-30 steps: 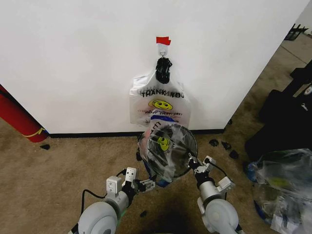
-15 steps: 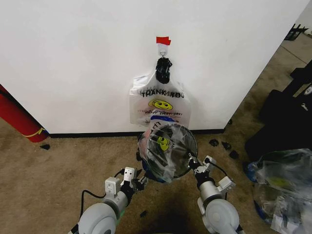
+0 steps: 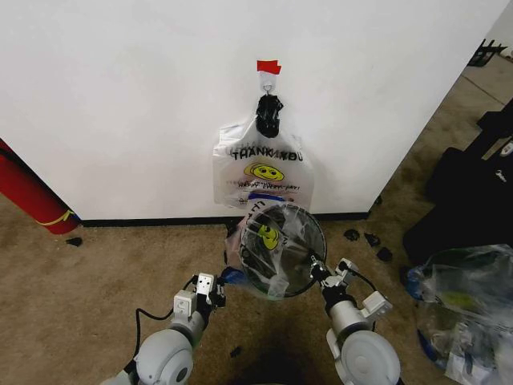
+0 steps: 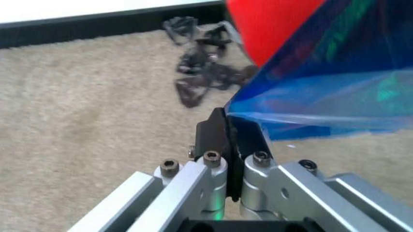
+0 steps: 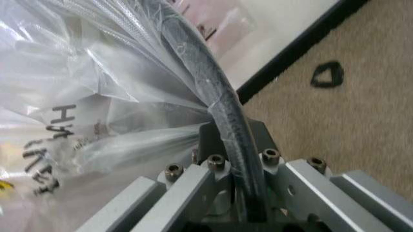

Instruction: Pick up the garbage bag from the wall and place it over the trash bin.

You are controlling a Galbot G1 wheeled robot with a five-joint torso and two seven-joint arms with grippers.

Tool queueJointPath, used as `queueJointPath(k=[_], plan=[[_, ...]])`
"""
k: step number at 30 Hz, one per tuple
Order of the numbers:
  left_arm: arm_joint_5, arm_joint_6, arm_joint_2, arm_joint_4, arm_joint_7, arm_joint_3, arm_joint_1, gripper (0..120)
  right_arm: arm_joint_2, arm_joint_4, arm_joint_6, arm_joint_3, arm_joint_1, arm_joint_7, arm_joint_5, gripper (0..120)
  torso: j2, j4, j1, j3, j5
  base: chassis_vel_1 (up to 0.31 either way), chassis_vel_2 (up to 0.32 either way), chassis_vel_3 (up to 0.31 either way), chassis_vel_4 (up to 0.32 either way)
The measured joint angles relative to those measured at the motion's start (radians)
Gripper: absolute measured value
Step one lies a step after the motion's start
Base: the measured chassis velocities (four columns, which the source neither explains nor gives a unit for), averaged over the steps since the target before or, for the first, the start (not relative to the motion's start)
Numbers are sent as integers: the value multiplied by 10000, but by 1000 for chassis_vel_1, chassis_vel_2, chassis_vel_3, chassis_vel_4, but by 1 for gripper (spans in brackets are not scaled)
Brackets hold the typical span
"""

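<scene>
My left gripper (image 4: 227, 140) is brushed matt aluminium with black finger pads, pinching the garbage bag (image 4: 322, 96), a thin, glossy blue film. My right gripper (image 5: 235, 145) clamps the trash bin (image 3: 282, 249) rim, black metal under crinkly clear plastic. The carpet (image 3: 96, 281) looks rough and matt.
</scene>
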Motion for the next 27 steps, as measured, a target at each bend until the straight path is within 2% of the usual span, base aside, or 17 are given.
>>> queueJointPath(k=[2, 3, 5, 8, 11, 15, 16, 19, 23, 24, 27], plan=[[85, -30, -25, 65, -36, 3, -15, 0, 6, 64, -74, -9, -7, 69, 58, 0, 0, 1, 0, 0, 0, 0, 0, 0, 0], [770, -453, -119, 458, -84, 5, -39, 0, 62, 416, -599, -147, 17, 490, 420, 0, 0, 2, 0, 0, 0, 0, 0, 0, 0], [857, -754, -92, 472, 34, 5, 33, 0, 120, 437, -675, -189, 73, 552, 446, 0, 0, 1, 0, 0, 0, 0, 0, 0, 0], [873, -946, 15, 263, 300, -14, 195, 11, 217, 256, -684, -217, 220, 555, 426, 0, 1, 2, 0, 0, 0, 0, 0, 0, 0], [984, -945, 100, 142, 361, -32, 279, 18, 319, 14, -685, -214, 397, 552, 419, 0, 0, 1, 0, 0, 1, 0, 0, 0, 0], [1832, -662, 388, 14, 434, -101, 489, 36, 614, -629, -680, -70, 892, 545, 467, 0, 0, 0, 0, 0, 2, 0, 0, 0, 0], [1832, -662, 388, 14, 434, -101, 489, 36, 614, -629, -680, -70, 892, 545, 467, 0, 0, 0, 0, 0, 2, 0, 0, 0, 0], [2527, -633, 618, -112, 479, -214, 755, 48, 775, -1111, -636, 78, 1246, 541, 505, 0, 0, 3, 0, 1, 1, 0, 0, 0, 0], [2598, -761, 670, -703, 62, -414, 993, 65, 844, -1638, -468, 99, 1505, 467, 382, 0, 0, 3, 0, 2, 1, 0, 0, 0, 0], [2598, -761, 670, -703, 62, -414, 993, 65, 844, -1638, -468, 99, 1505, 467, 382, 0, 0, 3, 0, 2, 1, 0, 0, 0, 0], [2387, -816, 578, -1518, -309, -471, 1085, 77, 838, -1864, -242, -10, 1567, 396, 85, 0, 0, 1, 1, 2, 0, 0, 0, 0, 0]])
